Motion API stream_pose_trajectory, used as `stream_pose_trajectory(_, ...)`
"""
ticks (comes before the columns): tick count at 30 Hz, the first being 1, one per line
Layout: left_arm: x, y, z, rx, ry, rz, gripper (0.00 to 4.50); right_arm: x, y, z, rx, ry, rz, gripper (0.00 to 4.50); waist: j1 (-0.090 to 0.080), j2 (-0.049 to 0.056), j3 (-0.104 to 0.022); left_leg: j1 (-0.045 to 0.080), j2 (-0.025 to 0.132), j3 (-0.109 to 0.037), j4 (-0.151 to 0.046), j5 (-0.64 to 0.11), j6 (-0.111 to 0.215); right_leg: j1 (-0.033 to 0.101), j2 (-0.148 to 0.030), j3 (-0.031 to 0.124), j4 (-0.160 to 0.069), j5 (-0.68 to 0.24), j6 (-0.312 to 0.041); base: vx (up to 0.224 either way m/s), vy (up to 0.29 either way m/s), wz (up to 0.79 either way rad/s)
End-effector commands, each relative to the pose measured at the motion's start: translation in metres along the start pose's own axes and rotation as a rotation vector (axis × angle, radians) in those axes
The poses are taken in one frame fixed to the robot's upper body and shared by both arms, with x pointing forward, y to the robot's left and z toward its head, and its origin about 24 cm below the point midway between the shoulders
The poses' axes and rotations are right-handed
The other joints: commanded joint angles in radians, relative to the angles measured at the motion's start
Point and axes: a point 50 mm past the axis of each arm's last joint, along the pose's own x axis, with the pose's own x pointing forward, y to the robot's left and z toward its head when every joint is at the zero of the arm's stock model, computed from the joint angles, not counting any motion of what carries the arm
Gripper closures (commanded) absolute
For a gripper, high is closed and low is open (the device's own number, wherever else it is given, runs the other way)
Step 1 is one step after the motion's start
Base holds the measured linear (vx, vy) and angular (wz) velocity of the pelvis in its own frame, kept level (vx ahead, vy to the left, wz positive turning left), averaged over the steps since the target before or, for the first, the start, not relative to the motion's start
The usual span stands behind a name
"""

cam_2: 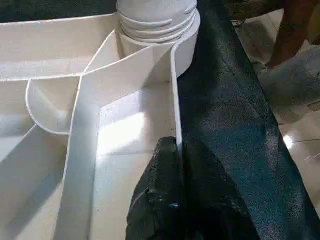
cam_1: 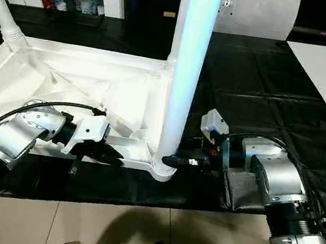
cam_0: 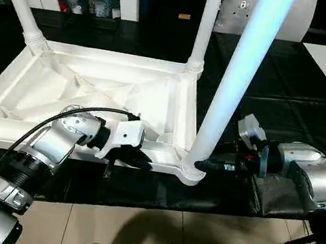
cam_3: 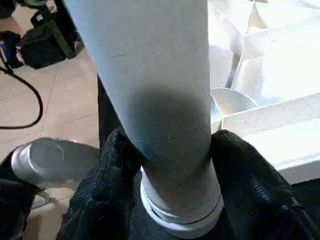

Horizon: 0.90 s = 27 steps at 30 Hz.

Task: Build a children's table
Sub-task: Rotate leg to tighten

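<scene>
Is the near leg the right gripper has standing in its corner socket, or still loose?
In the socket, roughly upright: the leg rises from the near corner socket, right gripper closed around its base. How fully seated, cannot tell.

Open black sheet (cam_0: 264,81) right of the upright leg (cam_0: 232,77); upturned tabletop (cam_0: 95,89) and far legs left.

Three upright legs (cam_0: 235,77) cut off by top edge; tabletop (cam_0: 11,84) clipped at left.
</scene>
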Motion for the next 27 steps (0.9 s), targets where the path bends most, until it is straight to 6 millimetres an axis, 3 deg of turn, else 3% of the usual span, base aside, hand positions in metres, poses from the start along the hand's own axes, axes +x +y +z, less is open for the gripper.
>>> stream_pose_trajectory(1,0.008,-0.003,0.006,0.044,0.005,-0.064,4.5,0.002,0.001,0.001,-0.013,0.002,0.0,1.63,-0.002,-0.009,-0.078,-0.01,0.013,0.012,-0.065,-0.061,0.119,0.087,-0.052,0.06,-0.071,-0.443,-0.074,0.0,0.0,0.0)
stream_pose_trajectory(4,0.008,-0.002,0.006,0.045,0.009,-0.065,4.5,0.001,0.0,0.002,-0.021,0.004,-0.006,1.51,0.001,-0.009,-0.08,-0.011,0.015,0.011,-0.065,-0.043,0.124,0.087,-0.053,0.062,-0.066,-0.411,-0.086,0.0,0.0,0.0)
stream_pose_trajectory(6,0.007,-0.002,0.005,0.045,0.012,-0.065,4.5,0.001,0.0,0.002,-0.01,0.002,0.007,1.83,0.004,-0.009,-0.081,-0.012,0.017,0.012,-0.064,-0.032,0.132,0.087,-0.053,0.063,-0.061,-0.384,-0.101,0.0,0.0,0.0)
stream_pose_trajectory(8,0.007,-0.002,0.005,0.044,0.013,-0.064,4.5,0.001,0.001,0.002,0.008,0.001,0.02,1.88,0.005,-0.009,-0.081,-0.012,0.017,0.012,-0.064,-0.03,0.136,0.088,-0.053,0.063,-0.06,-0.376,-0.106,0.0,0.0,0.0)
stream_pose_trajectory(11,0.007,-0.002,0.005,0.043,0.014,-0.065,4.5,0.001,0.002,0.001,0.016,0.004,0.026,2.24,0.006,-0.009,-0.079,-0.012,0.016,0.012,-0.065,-0.042,0.129,0.088,-0.054,0.063,-0.064,-0.403,-0.097,0.0,0.0,0.0)
stream_pose_trajectory(19,0.007,-0.001,0.002,0.006,0.012,-0.031,4.5,0.007,0.005,0.001,0.073,-0.048,0.014,2.4,0.006,-0.01,-0.079,-0.013,0.014,0.012,-0.065,-0.035,0.12,0.09,-0.052,0.063,-0.064,-0.409,-0.084,0.0,0.0,0.0)
stream_pose_trajectory(23,0.014,0.009,0.01,-0.133,-0.064,0.164,4.5,0.028,0.003,-0.001,0.077,-0.072,-0.178,2.41,0.003,-0.007,-0.074,-0.011,0.011,0.011,-0.067,-0.055,0.087,0.087,-0.053,0.057,-0.074,-0.465,-0.064,0.0,0.0,0.0)
stream_pose_trajectory(27,0.026,0.018,0.024,-0.275,-0.143,0.353,4.5,0.054,-0.007,0.003,0.175,-0.124,-0.424,2.44,-0.022,-0.007,-0.07,-0.014,-0.003,0.011,-0.064,-0.104,0.055,0.088,-0.049,0.04,-0.098,-0.566,-0.003,0.0,0.0,0.0)
